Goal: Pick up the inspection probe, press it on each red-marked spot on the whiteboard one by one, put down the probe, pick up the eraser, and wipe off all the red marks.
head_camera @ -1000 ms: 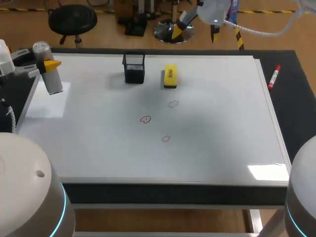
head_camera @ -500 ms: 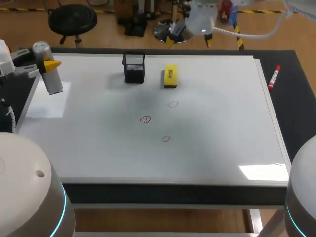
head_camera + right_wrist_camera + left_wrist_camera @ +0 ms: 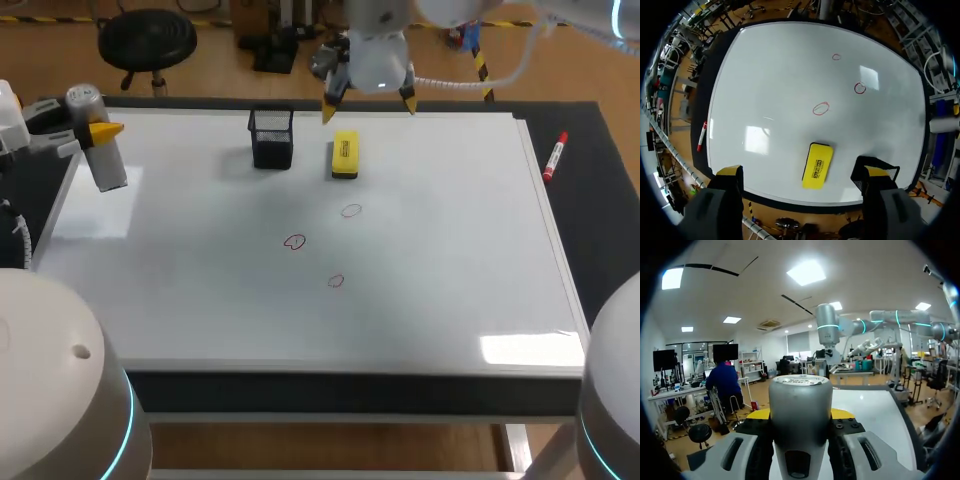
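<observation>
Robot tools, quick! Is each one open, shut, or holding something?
Left tool: shut on the grey metal cylinder probe.
Right tool: open, holding nothing.

The eraser [image 3: 817, 165] carries a black printed strip; its letters cannot be made out.

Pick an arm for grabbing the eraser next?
Right. The right hand, open, hangs over the eraser; the left hand is at the whiteboard's left edge, shut on the probe.
</observation>
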